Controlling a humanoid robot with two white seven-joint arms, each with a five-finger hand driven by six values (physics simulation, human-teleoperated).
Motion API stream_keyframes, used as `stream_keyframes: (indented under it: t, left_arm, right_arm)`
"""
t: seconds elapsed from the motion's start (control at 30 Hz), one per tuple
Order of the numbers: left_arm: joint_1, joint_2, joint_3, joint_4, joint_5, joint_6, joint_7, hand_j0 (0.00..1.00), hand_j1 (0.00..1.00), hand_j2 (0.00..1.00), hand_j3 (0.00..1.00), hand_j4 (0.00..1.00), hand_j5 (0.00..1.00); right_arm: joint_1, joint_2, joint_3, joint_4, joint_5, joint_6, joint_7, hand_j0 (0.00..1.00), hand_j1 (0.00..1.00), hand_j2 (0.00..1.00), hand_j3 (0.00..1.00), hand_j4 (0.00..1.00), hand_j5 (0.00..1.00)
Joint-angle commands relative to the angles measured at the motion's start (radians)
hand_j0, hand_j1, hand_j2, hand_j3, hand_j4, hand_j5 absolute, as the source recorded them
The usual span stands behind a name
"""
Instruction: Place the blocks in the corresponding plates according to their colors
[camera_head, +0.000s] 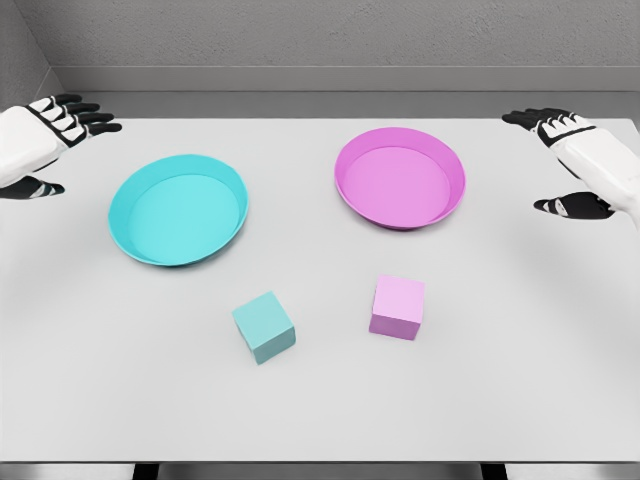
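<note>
A teal block (264, 326) lies on the white table, in front of the teal plate (132, 247). To its right sits a pink block (398, 306), below the pink plate (452, 196). Both plates hold nothing. My left hand (62, 140) hovers at the far left edge, fingers spread, holding nothing. At the far right edge my right hand (556, 155) also hangs with spread fingers. Both hands are well away from the blocks.
The white table (320, 410) spans the whole view, its front edge near the bottom. A grey wall stands behind its far edge.
</note>
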Motion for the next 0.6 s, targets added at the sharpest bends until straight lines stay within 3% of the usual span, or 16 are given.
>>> stream_keyframes:
  t: [0.0,0.13,0.27,0.4,0.43,0.57]
  left_arm:
    - [0.000,-0.002,0.005,-0.001,0.006,0.000,0.000,1.00,1.00,1.00,1.00,1.00,1.00]
    - [0.015,0.005,0.003,-0.044,0.000,0.000,-0.001,1.00,1.00,1.00,1.00,1.00,1.00]
    - [0.074,0.001,0.008,-0.187,-0.051,0.000,-0.003,1.00,1.00,1.00,1.00,1.00,1.00]
    - [0.107,0.001,0.008,-0.251,-0.081,0.000,-0.003,1.00,1.00,1.00,1.00,1.00,1.00]
    - [0.109,-0.003,0.003,-0.262,-0.095,0.000,-0.003,1.00,1.00,1.00,1.00,1.00,1.00]
    - [0.147,-0.003,-0.002,-0.300,-0.104,0.000,-0.003,1.00,1.00,1.00,1.00,1.00,1.00]
  right_arm:
    - [0.000,-0.001,-0.002,-0.001,-0.002,0.000,0.001,1.00,1.00,1.00,1.00,1.00,1.00]
    - [0.000,-0.001,-0.002,0.005,-0.005,0.008,-0.002,1.00,1.00,1.00,1.00,1.00,1.00]
    - [-0.021,0.016,0.036,0.006,0.007,0.004,0.018,1.00,1.00,1.00,1.00,1.00,1.00]
    - [-0.222,0.103,0.225,0.003,0.056,0.000,0.320,1.00,1.00,1.00,1.00,1.00,1.00]
    - [-0.248,0.112,0.249,0.002,0.072,-0.005,0.383,1.00,1.00,1.00,1.00,1.00,1.00]
    - [-0.285,0.131,0.262,0.000,0.136,-0.170,0.544,1.00,1.00,1.00,1.00,1.00,1.00]
